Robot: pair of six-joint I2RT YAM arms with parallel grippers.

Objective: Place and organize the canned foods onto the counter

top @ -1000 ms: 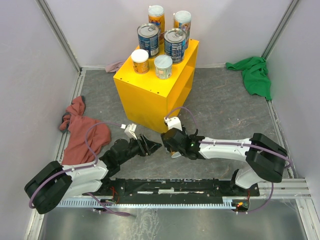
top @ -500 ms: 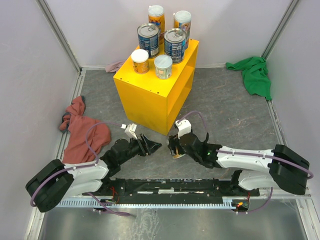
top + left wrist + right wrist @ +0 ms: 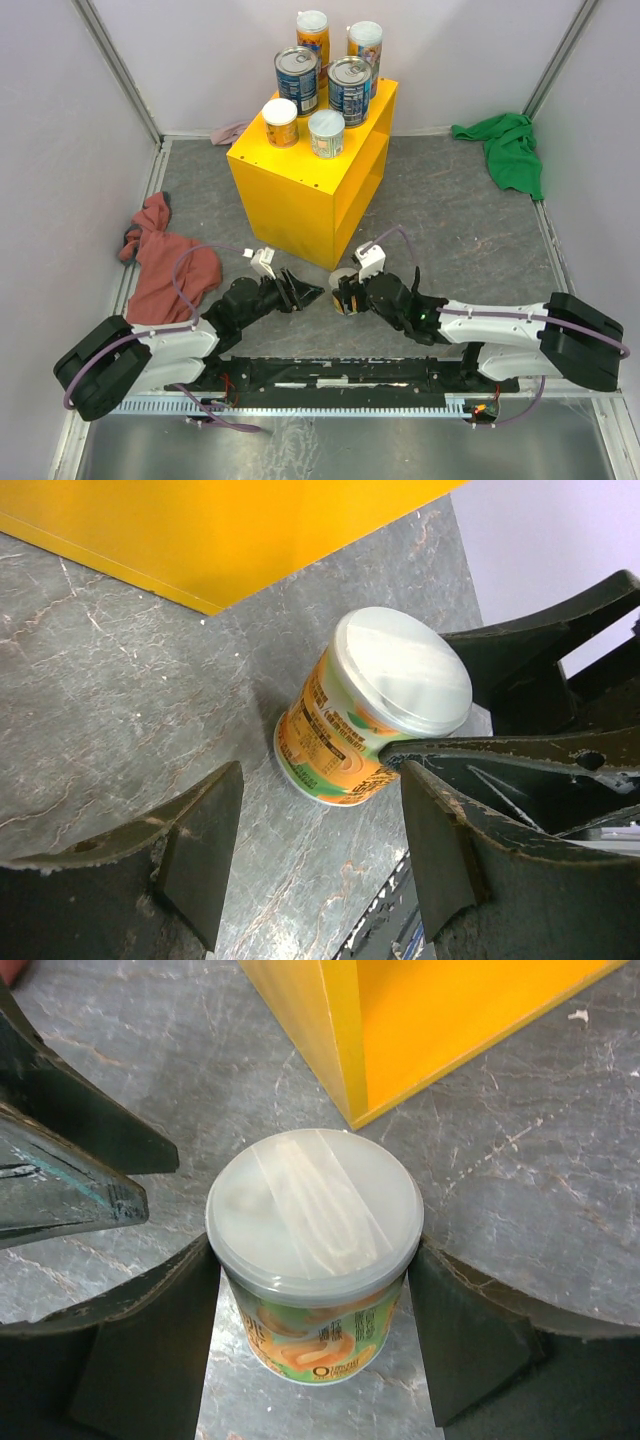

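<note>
The short can (image 3: 312,1222) with the white lid is held tilted over the grey surface (image 3: 450,230), just off the near corner of the yellow desk (image 3: 300,190). The right gripper (image 3: 346,293) has its jaws closed around it, one pressed to each side. The left gripper (image 3: 312,290) lies low just left of the can, its jaws partly open and holding nothing. Six other cans (image 3: 297,78) stand upright on the yellow desk's top in three rows of two.
</note>
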